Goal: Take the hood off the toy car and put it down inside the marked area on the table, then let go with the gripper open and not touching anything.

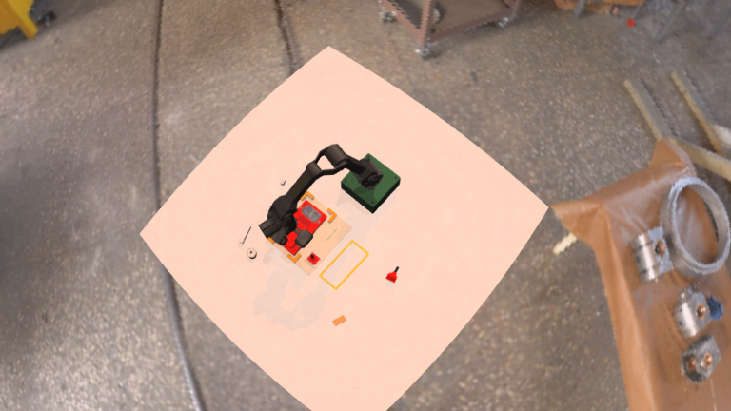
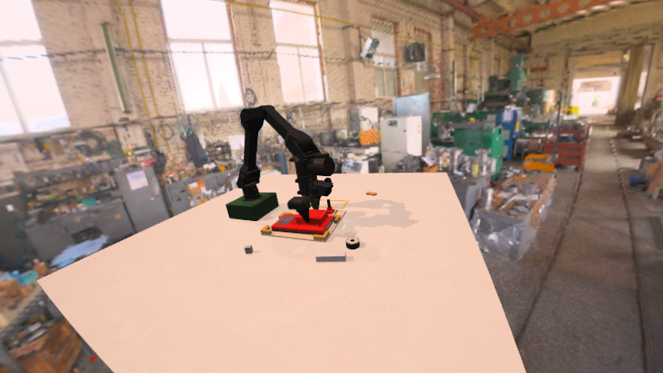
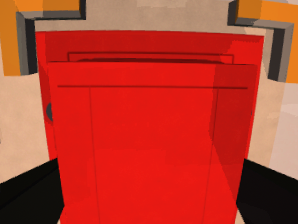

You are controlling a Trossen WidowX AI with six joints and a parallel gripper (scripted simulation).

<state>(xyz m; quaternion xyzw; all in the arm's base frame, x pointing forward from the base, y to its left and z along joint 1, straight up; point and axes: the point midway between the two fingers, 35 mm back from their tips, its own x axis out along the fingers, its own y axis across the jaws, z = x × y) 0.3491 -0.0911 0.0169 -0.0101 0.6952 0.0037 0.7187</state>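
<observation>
The red toy car (image 1: pixel 306 227) (image 2: pixel 296 228) (image 3: pixel 150 41) lies on a tan board between orange corner brackets. Its red hood (image 3: pixel 152 130) is a flat panel over one end of the car, resting on it or very close above; the exact gap cannot be told. My gripper (image 2: pixel 310 214) (image 3: pixel 150 165) points down and is shut on the hood, with one black finger against each side edge. In the top view the wrist hides part of the hood and the fingertips. The marked area is a yellow outline (image 1: pixel 351 271) (image 2: pixel 345 204) on the table beside the board.
A red part with a black peg (image 1: pixel 312 258) stands on the board, near the marked area. Another red part (image 1: pixel 391 277) lies beyond that area, and an orange block (image 1: pixel 339 320) farther off. A wheel (image 1: pixel 251 253) (image 2: pixel 352 243), grey bar (image 2: pixel 331 257) and small cube (image 2: pixel 248 249) lie on the table beside the board.
</observation>
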